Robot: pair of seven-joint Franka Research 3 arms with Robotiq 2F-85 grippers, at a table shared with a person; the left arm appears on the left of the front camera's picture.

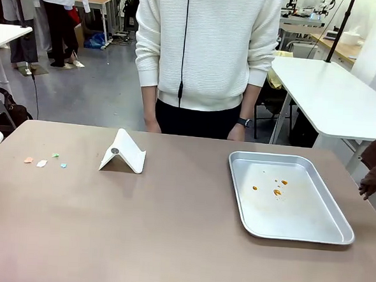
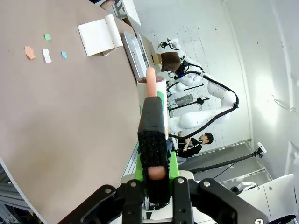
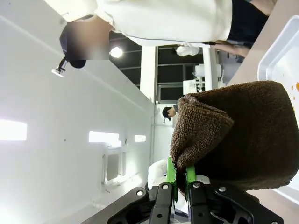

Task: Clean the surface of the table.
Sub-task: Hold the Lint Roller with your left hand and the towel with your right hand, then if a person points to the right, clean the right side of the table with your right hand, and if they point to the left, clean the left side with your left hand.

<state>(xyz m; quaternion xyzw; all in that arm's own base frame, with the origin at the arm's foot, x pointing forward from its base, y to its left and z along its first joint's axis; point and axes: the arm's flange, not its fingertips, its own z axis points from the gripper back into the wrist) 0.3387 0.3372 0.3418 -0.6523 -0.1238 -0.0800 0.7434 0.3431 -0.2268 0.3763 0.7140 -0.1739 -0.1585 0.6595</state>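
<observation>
Markings: a small dark round spot on the white folded card (image 1: 123, 153), too small to read.

My left gripper (image 2: 156, 156): jaws clamped on a black-handled tool (image 2: 151, 119) with a peach tip, which sticks straight out along the fingers. The wrist is rolled, so the table top runs up the left of that view at a tilt. The gripper is clear of the surface.

My right gripper (image 3: 180, 175): jaws clamped on a bunched brown cloth (image 3: 243, 135). This wrist is rolled sideways too, so the person (image 1: 206, 52) lies across the top of its view.

The table (image 1: 169, 242) is the grey-brown top spanning the lower front view, between me and the person. On it:
- coloured paper scraps (image 1: 42, 163) at far left
- the card, just right of the scraps
- a silver tray (image 1: 297, 232) at right, with orange crumbs (image 1: 277, 192) inside

The person stands at the far edge with hands hanging down and a dark watch (image 1: 242, 122) on one wrist.
</observation>
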